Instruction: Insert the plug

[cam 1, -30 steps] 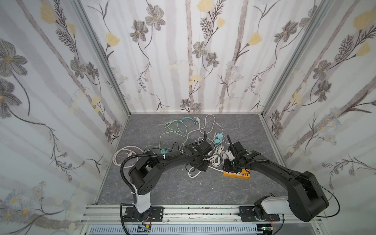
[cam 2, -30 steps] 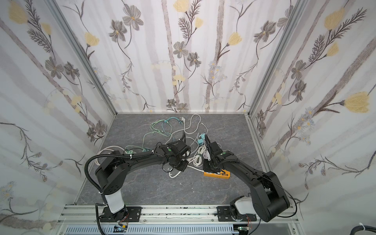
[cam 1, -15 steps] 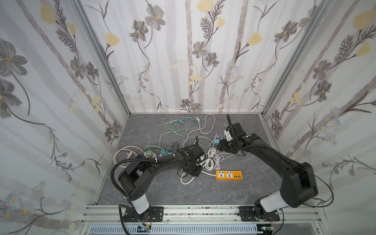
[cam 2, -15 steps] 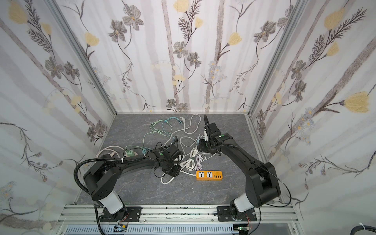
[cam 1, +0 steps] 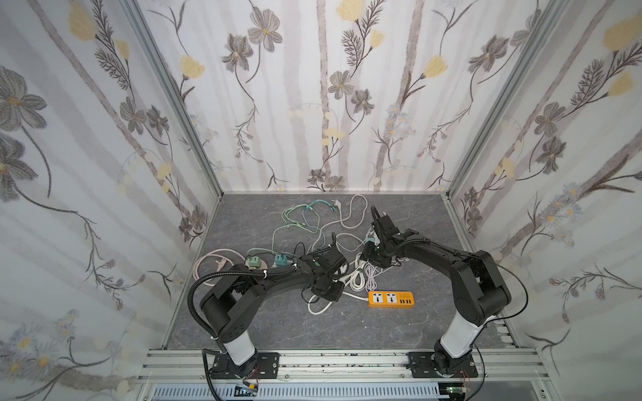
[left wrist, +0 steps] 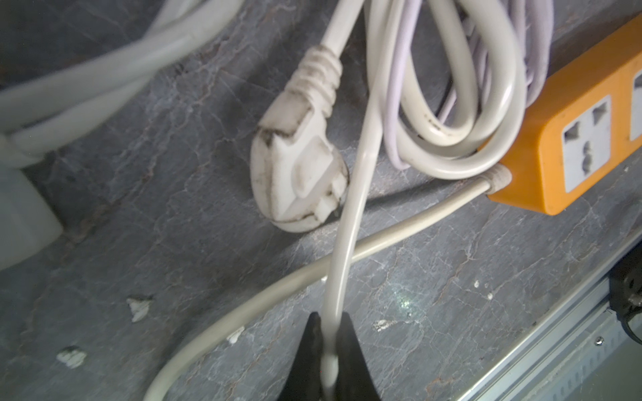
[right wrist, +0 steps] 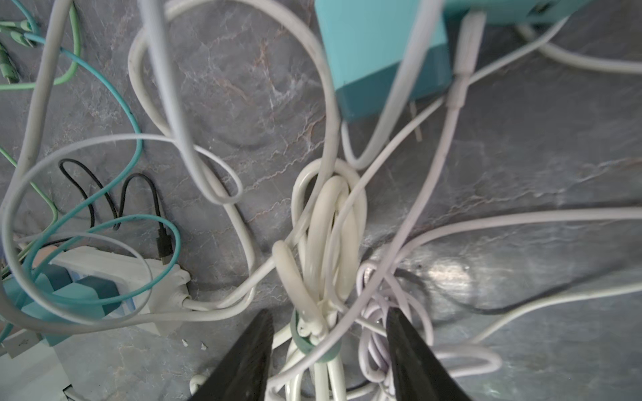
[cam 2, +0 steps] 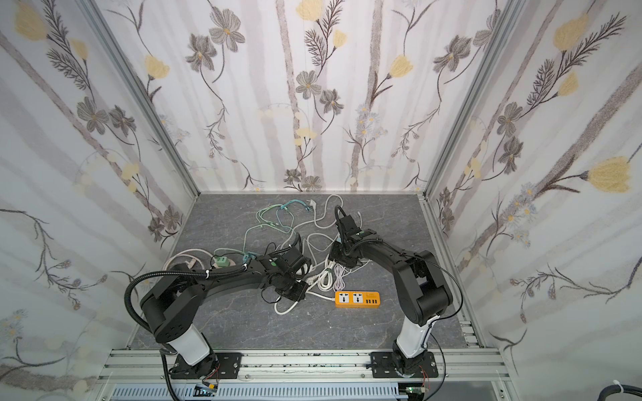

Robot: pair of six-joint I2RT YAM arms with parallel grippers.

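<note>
Left pincer (left wrist: 330, 323): we see it clamped on a white cord (left wrist: 351, 208).
Right pincer (right wrist: 328, 319): jaws apart over a coiled white cable bundle (right wrist: 330, 225).
Plug (left wrist: 298, 173): white, lying flat just beside the held cord, near the orange power strip (left wrist: 556, 149).
Surface: grey marbled tabletop (cam 1: 330, 330), strewn with cords.
Room: floral wallpaper panels (cam 1: 312, 104) enclose us on three sides.

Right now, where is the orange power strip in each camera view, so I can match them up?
In a top view: the orange power strip lies front centre, sockets up.
In a top view: the strip sits at the same front-centre spot.
Left wrist: in view, beside the coiled white cord.
Right wrist: not in view.
Shared landmark: the coiled white cord, in all four.
</note>
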